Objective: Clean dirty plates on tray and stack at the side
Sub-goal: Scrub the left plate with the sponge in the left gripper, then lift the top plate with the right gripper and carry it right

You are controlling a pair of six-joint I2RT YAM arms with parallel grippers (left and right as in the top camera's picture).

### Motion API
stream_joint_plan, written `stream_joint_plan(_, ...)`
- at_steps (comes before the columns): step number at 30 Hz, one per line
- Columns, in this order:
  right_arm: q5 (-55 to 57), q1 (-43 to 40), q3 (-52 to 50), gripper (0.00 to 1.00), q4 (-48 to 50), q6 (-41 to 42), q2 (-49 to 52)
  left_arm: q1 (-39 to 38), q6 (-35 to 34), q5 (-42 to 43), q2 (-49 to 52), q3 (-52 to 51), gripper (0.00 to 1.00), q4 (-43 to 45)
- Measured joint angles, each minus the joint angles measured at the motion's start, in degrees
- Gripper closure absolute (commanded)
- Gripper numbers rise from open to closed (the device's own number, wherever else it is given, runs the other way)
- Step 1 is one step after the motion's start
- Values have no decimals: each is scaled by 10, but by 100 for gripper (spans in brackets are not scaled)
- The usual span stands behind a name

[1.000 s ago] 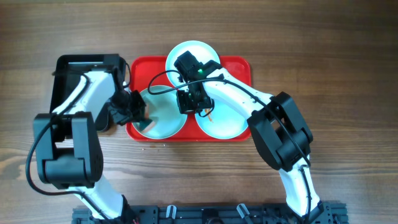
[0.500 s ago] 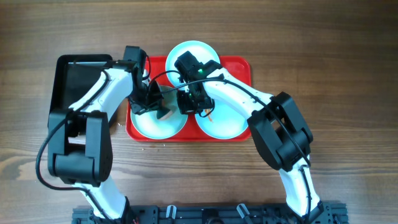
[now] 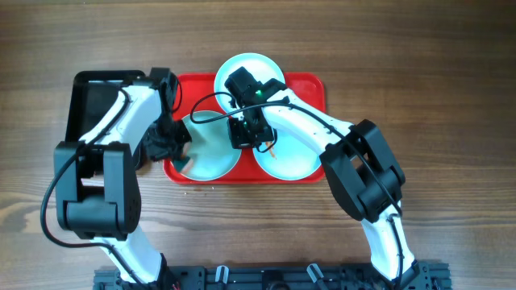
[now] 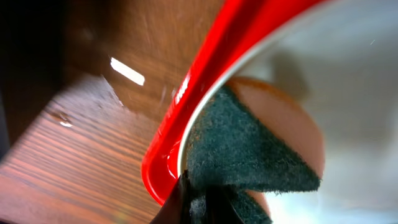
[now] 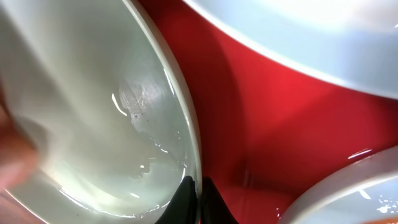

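We judge the job to be in its early part: all three plates lie on the tray (image 3: 310,84), and we see no stack beside it.

The left gripper (image 3: 176,147) is pressed together on a dark green scouring pad (image 4: 242,155). The pad's free corner sticks out ahead of the fingertips and lies on the left plate (image 3: 214,153) just inside its rim, with the tray's red edge directly beside it. The right gripper (image 3: 247,133) pinches the opposite rim of that same plate. In its wrist view the thin white rim runs straight in between the fingertips, so we take it to be steadying the plate for scrubbing.

Just past the pad's tip, the left wrist view shows the pad's own peach-coloured sponge side. The left plate looks wet and pale, so we reckon its cleaning is under way, not finished.

The right plate (image 3: 294,157), just beside the right gripper on the side away from the pad, carries a small orange smear (image 3: 273,148) and appears untouched. The far plate (image 3: 254,68), beyond the right gripper, shows no mark we can make out.

Left to do, in our judgement: finish this plate, wipe the others as needed, and stack all three on the table (image 3: 435,80).
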Motion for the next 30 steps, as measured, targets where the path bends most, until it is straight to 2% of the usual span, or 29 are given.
stream_joint_plan(4, 4, -1, 0, 96, -2, 0, 0, 4, 0, -15, -27, 62, 96, 14)
stream_joint_plan(8, 11, -1, 12, 96, -10, -15, 0, 6, 0, 40, -93, 71, 96, 16)
stream_joint_plan(12, 63, -2, 59, 96, -70, -42, -19, 6, -2, 80, -116, 72, 96, 5)
stream_joint_plan(18, 223, -2, 99, 96, -117, -63, -94, 6, 4, 87, -117, 72, 96, -12)
stream_joint_plan(26, 433, 4, 99, 96, -135, -95, -98, 6, 16, 88, -116, 72, 96, -14)
stream_joint_plan(30, 551, 53, 99, 96, -134, -102, -98, 6, 16, 86, -116, 72, 96, -14)
